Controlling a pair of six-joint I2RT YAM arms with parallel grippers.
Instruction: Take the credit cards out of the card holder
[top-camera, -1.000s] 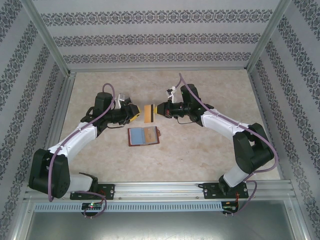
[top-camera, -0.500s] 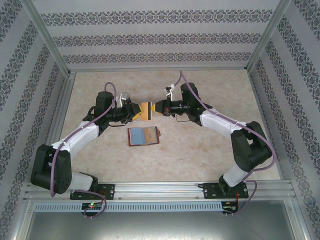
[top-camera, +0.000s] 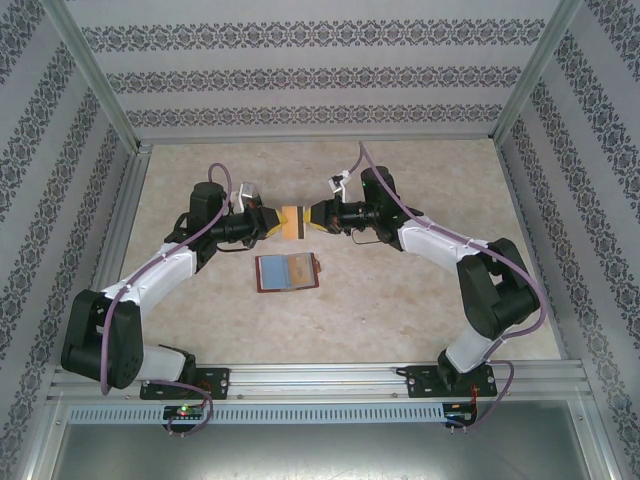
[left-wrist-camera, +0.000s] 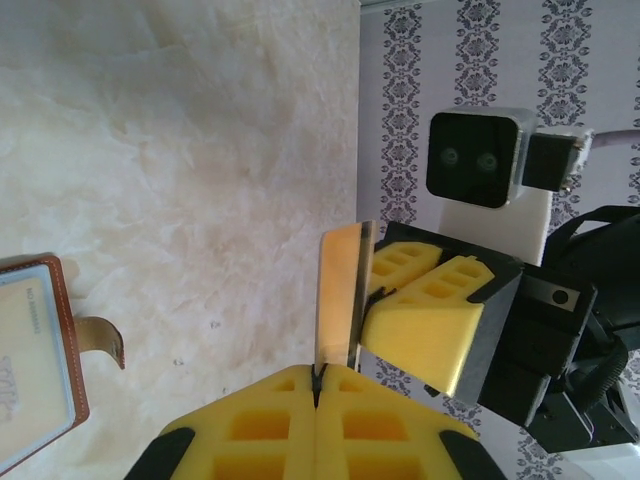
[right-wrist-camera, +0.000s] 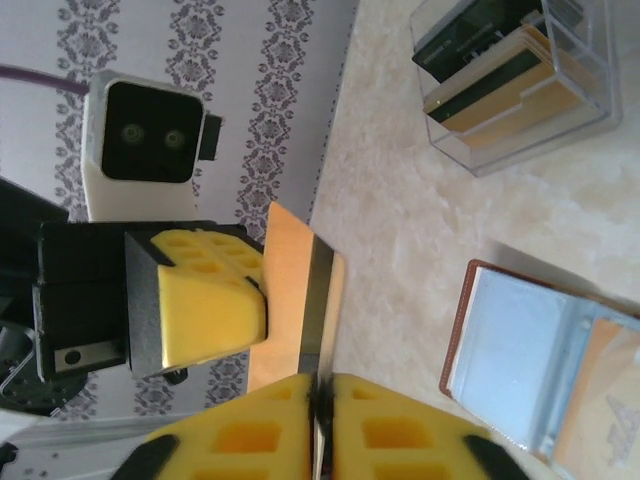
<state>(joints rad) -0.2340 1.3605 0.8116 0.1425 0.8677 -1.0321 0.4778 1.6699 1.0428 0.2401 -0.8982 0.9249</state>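
An orange credit card (top-camera: 291, 221) with a dark stripe hangs on edge above the table between both grippers. My left gripper (top-camera: 278, 222) is shut on its left end; in the left wrist view the pads (left-wrist-camera: 260, 420) meet flush on the card (left-wrist-camera: 338, 295). My right gripper (top-camera: 306, 219) has the other end: its pads (right-wrist-camera: 400, 425) stand a thin slit apart around the card (right-wrist-camera: 295, 290), and I cannot tell if they still press it. The brown card holder (top-camera: 287, 271) lies open on the table just in front, blue-grey panels up, with an orange card (right-wrist-camera: 600, 390) in one pocket.
A small clear plastic box (right-wrist-camera: 515, 75) with black-and-gold cards stands on the table beyond the card holder (right-wrist-camera: 540, 360). Metal frame posts and patterned walls (top-camera: 320, 80) close in the marble-look table (top-camera: 400, 300) on three sides. A rail (top-camera: 320, 380) runs along the near edge.
My left gripper has shut on the card's free end. The right gripper's pads have eased slightly apart. The card holder has not moved.
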